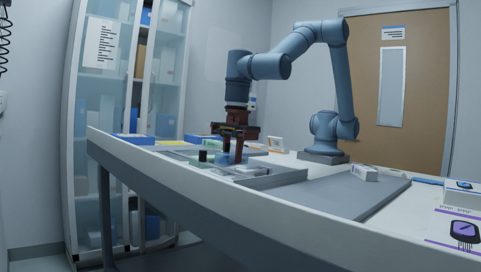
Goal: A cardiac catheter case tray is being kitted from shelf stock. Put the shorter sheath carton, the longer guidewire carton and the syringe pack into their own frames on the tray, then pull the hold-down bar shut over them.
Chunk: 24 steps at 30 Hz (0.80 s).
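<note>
My gripper (233, 158) hangs straight down over the middle of the grey tray (233, 168), and between its dark red fingers I hold the translucent blue syringe pack (229, 157), low in the tray. A pale green carton (202, 163) lies in the tray just left of the pack. A white carton with a purple end (254, 170) lies in the tray nearer the front. A black knob (202, 155) stands upright at the tray's left part. Another green carton (212, 143) lies behind the gripper.
The bench's front edge (236, 215) runs diagonally across the view. A grey mat (337, 193) with a small white carton (364, 172) lies right of the tray. The arm's base (324, 153) stands behind. Blue boxes (133, 138) sit at the far left, before a glass cabinet (128, 84).
</note>
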Tool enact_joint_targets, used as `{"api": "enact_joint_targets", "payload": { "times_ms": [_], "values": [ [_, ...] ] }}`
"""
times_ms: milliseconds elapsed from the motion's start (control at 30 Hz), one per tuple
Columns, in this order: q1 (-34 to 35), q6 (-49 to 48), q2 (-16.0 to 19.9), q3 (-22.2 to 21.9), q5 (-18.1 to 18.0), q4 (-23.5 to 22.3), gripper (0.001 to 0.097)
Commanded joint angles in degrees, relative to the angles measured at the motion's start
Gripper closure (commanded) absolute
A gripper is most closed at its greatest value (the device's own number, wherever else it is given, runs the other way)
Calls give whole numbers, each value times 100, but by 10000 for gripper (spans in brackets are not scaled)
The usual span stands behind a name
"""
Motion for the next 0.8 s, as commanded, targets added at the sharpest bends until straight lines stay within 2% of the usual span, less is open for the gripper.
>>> {"api": "enact_joint_targets", "payload": {
  "times_ms": [0,767],
  "values": [
    [0,0,-7,7,2,3,966],
    [0,0,108,-84,199,2,966]
  ]
}}
